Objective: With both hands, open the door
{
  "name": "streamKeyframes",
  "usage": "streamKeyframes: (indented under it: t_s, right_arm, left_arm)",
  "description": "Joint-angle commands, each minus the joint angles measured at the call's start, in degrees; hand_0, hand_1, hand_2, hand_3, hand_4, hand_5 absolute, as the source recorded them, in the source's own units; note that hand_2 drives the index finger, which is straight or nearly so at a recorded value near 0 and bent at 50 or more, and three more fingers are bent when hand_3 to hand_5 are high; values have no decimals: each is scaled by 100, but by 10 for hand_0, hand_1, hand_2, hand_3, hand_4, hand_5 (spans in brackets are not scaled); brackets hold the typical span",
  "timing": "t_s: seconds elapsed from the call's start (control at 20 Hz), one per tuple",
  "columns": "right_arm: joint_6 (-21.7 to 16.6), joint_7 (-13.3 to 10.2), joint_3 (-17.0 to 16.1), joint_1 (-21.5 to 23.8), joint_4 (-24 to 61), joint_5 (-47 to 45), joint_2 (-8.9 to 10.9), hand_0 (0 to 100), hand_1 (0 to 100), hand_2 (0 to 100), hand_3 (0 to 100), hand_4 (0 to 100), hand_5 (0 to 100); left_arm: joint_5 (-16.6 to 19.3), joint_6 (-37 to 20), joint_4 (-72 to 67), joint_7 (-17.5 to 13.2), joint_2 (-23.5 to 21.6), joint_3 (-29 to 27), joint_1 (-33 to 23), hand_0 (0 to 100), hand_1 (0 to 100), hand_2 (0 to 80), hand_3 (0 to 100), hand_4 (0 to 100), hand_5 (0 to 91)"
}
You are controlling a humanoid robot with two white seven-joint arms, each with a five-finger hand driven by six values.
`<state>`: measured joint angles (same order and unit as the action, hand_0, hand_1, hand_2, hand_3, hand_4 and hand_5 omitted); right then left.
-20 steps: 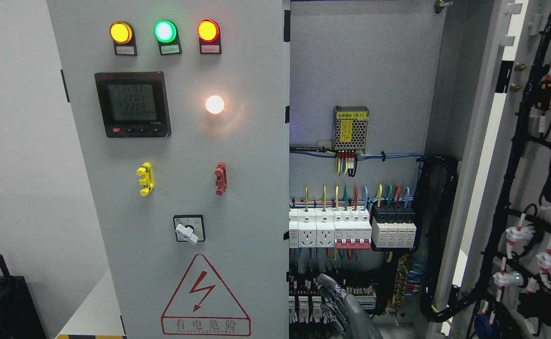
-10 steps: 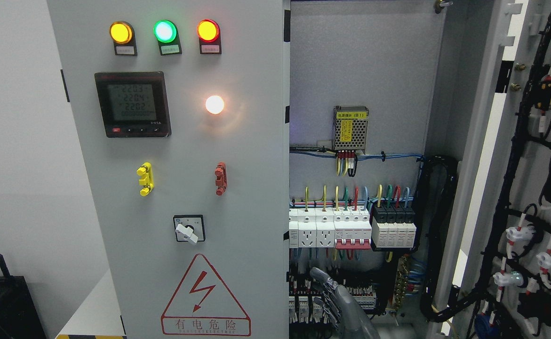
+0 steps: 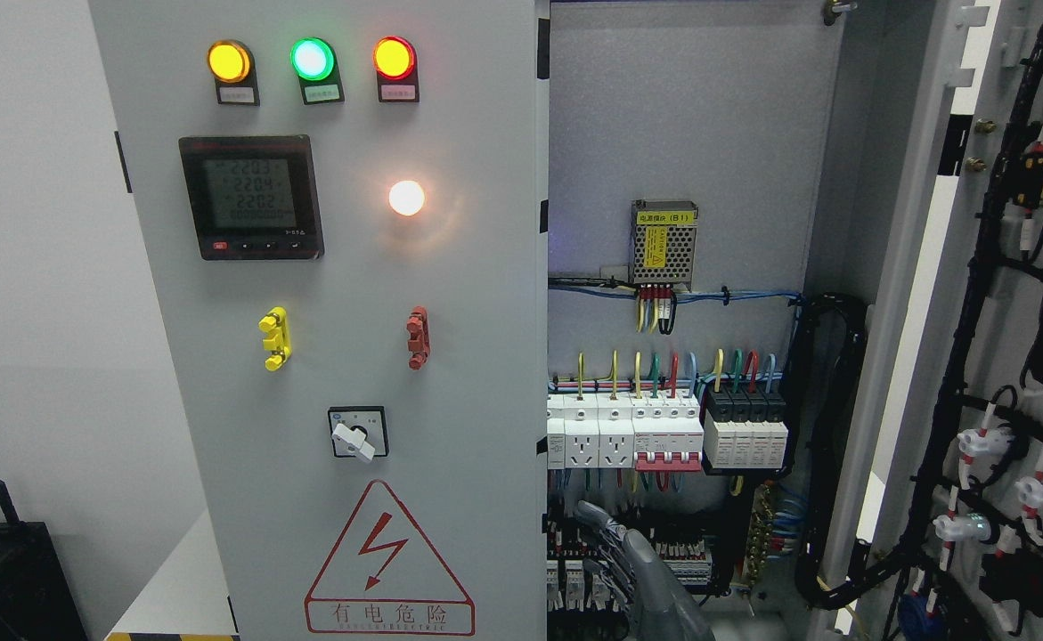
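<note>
I see the right door [image 3: 1011, 356] swung wide, the left door [image 3: 343, 312] shut. It's stiff sheet steel; I'd grip its free edge. My right hand [image 3: 632, 570] hovers unclenched, holding nothing.

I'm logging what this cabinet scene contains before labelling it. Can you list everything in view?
left door: 1, grey, closed, picture's left half
indicator lamps: 3, yellow, green, red, top of left door
meter: 1, black, under the lamps
white lamp: 1, lit, right of meter
handles: 2, yellow and red, mid door
selector switch: 1, white knob, below handles
warning triangle: 1, red, door bottom
power supply: 1, yellow label, inside cabinet
breakers: a row, white and black, inside
right door: 1, swung open, wired
robot hand: 1, grey, bottom centre
</note>
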<state>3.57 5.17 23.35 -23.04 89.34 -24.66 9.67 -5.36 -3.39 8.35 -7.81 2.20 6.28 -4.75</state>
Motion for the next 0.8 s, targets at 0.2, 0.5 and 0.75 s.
streamKeyframes:
  t_s: [0.2, 0.5, 0.75]
  right_arm:
    - [-5, 2, 223, -262, -364, -215, 202, 0, 0, 0, 0, 0, 0]
    - [-6, 10, 311, -350, -418, -329, 211, 0, 0, 0, 0, 0, 0]
    - [-6, 10, 311, -376, -453, -329, 211, 0, 0, 0, 0, 0, 0]
  left_arm:
    - [0, -13, 0, -1, 0, 5, 0, 0, 0, 0, 0, 30, 0]
    - [0, -13, 0, -1, 0, 5, 0, 0, 0, 0, 0, 30, 0]
    - [0, -13, 0, -1, 0, -3, 0, 0, 0, 0, 0, 31, 0]
